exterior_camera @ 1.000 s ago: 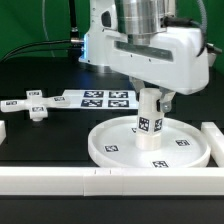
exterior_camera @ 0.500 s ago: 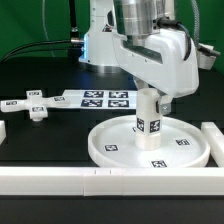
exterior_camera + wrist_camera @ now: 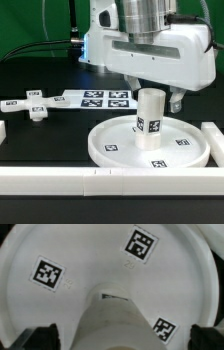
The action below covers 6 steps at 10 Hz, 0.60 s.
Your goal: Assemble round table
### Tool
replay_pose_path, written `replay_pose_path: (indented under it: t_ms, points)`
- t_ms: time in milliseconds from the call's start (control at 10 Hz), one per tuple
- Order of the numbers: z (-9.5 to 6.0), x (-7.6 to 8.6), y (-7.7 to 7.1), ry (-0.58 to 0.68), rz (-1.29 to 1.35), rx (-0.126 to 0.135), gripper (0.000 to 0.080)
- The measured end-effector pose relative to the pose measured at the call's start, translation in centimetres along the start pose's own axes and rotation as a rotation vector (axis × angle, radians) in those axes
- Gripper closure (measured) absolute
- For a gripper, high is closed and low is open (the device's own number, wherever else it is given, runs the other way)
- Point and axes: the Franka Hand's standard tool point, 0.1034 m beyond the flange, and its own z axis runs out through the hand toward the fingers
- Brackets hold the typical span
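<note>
Black tabletop [image 3: 40,140]: your white rimmed plastic disc [image 3: 110,150] lies flat, with the short white cylinder leg [image 3: 150,118] upright at its centre hub. The two-finger gripper [image 3: 154,97] is spread at 3 and 9 o'clock of the leg, not touching it. Risk: if the leg is only loosely seated, a finger graze tips it. Half a second ago your wrist was twisted; now it has turned and the leg top is exposed.

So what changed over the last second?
The gripper turned about the short white plastic cylinder leg and opened wider; its jaws now stand open, apart from the leg. Leg upright on the large white rimmed disc, small flat white foot piece: unchanged.
</note>
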Motion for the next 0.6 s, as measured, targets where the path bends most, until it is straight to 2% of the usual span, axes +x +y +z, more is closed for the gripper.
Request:
replay_pose_path:
  t_ms: [300, 500, 600]
  points:
    - [-0.07, 0.12, 0.31, -0.011, -0.311, -0.015, 0.015]
    - [-0.11, 0.15, 0.13, 0.013, -0.567, -0.049, 0.015]
    - [-0.1, 0.12, 0.12, 0.012, -0.655, -0.052, 0.015]
